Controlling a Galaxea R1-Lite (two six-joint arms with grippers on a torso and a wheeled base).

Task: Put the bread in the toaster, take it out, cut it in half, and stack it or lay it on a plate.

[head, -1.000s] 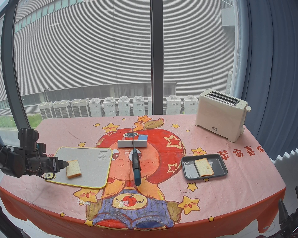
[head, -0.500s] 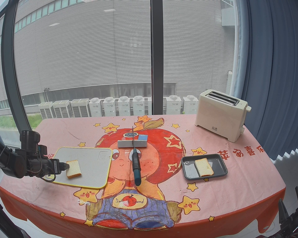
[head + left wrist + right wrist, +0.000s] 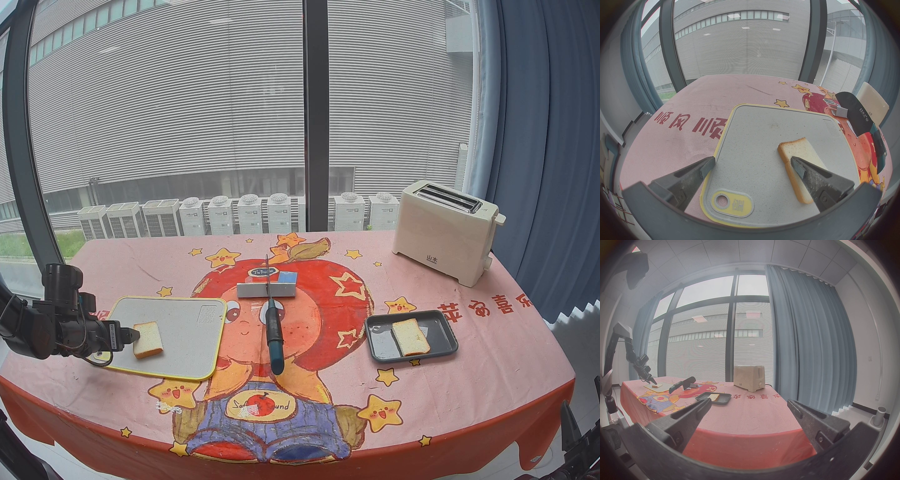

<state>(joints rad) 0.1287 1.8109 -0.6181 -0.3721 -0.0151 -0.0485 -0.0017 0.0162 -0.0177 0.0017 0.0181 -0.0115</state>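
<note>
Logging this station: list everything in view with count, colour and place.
cartoon-printed tablecloth: 1, pink and red, under everything else
rectangular cutting board: 1, grey with yellow rim, left of centre
shallow rectangular tray: 1, dark grey, right of centre
square bread slices: 2, pale with tan crust, one on the board, one in the tray
knife: 1, dark handle, centre, blade in a grey holder
two-slot toaster: 1, cream, far right
curtain: 1, blue-grey, right edge
left gripper: 1, black, open, at the board's left edge
right gripper: 1, black, open, off the tablecloth's right side
</note>
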